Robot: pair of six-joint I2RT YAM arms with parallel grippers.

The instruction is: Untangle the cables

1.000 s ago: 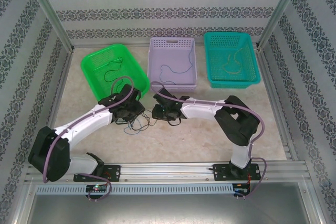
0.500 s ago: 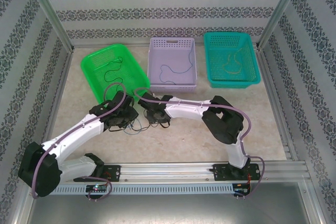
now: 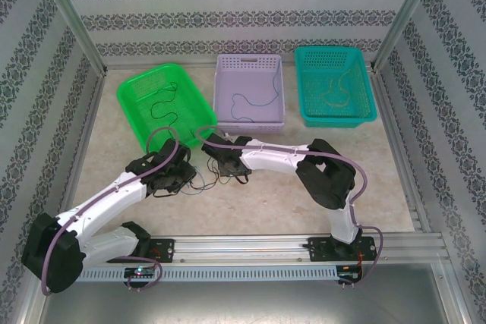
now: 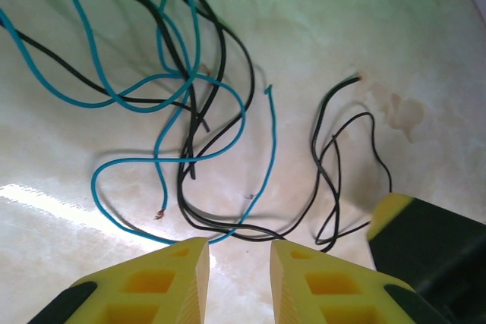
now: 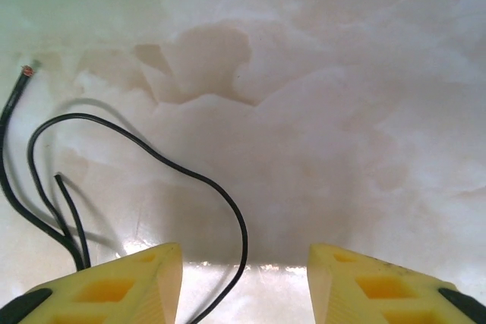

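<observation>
**Two moves, no untangling yet**

Your left gripper point(image 4: 239, 244), jaws narrowly apart and empty, has drawn back toward its base. The blue and black cables point(image 4: 190, 81) lie tangled on the table point(image 3: 266, 202) just beyond its tips. Your right gripper point(image 5: 245, 252) has shifted left and widened its jaws astride one black strand point(image 5: 244, 233), seemingly a release, so separating remains.

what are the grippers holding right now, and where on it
Nothing is gripped. The right gripper stands open around a loose black wire; the left gripper has a gap, tangled cables lying just past its tips.
</observation>
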